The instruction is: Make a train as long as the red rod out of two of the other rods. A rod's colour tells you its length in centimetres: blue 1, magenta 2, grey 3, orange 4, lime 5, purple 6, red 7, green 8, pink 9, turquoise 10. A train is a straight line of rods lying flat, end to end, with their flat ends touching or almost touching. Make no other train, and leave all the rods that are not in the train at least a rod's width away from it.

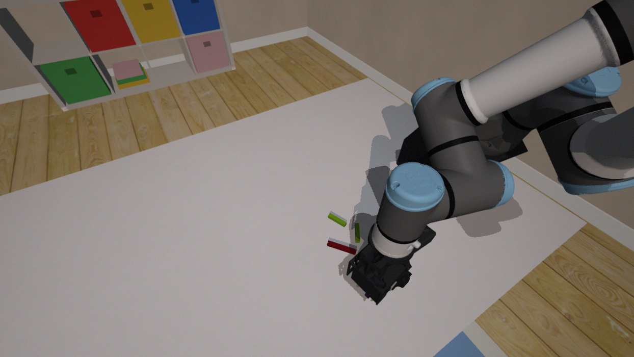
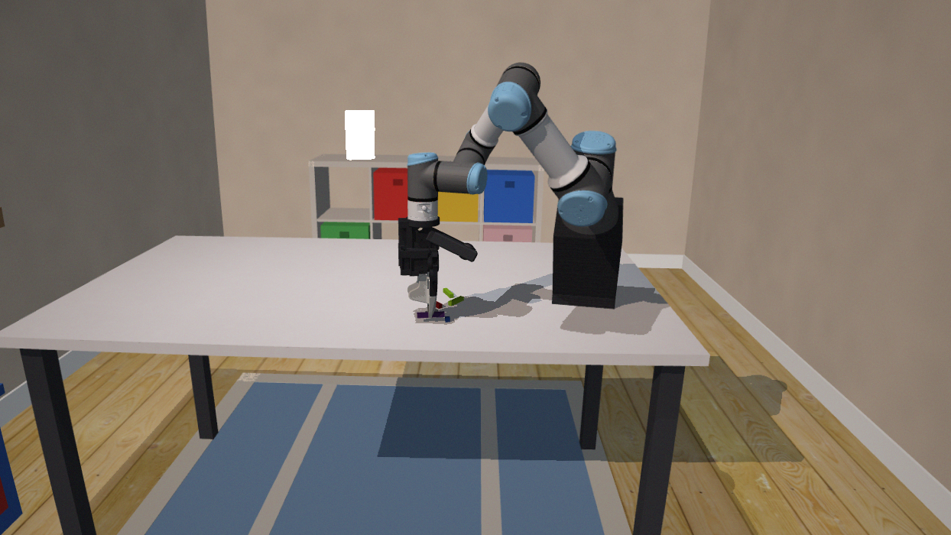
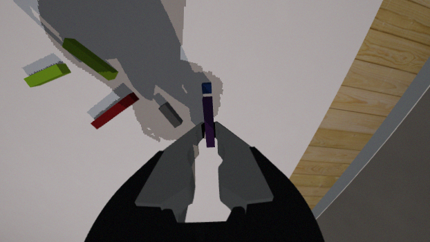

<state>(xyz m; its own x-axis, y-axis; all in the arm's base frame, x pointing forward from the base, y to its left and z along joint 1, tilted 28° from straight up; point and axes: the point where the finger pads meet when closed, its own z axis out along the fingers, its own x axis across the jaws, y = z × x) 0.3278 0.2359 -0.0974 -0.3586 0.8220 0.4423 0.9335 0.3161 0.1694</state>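
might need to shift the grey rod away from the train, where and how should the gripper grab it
Take the grey rod at its middle, across its two long sides, coming straight down from above. It lies flat and apart from the red rod and the purple rod, so there should be room for a finger on each side. The gripper, now shut on the purple rod, would have to turn to the grey rod's slant.

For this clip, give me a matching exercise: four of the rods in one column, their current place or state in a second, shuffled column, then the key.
Things:
1. purple rod
2. blue rod
3. grey rod
4. red rod

States:
A. lies between the red rod and the purple one, wrist view
B. clamped between the fingers of the gripper
C. small cube just off the purple rod's far end, in line with it
D. lies apart below the two lime rods in the wrist view

Pairs: 1-B, 2-C, 3-A, 4-D
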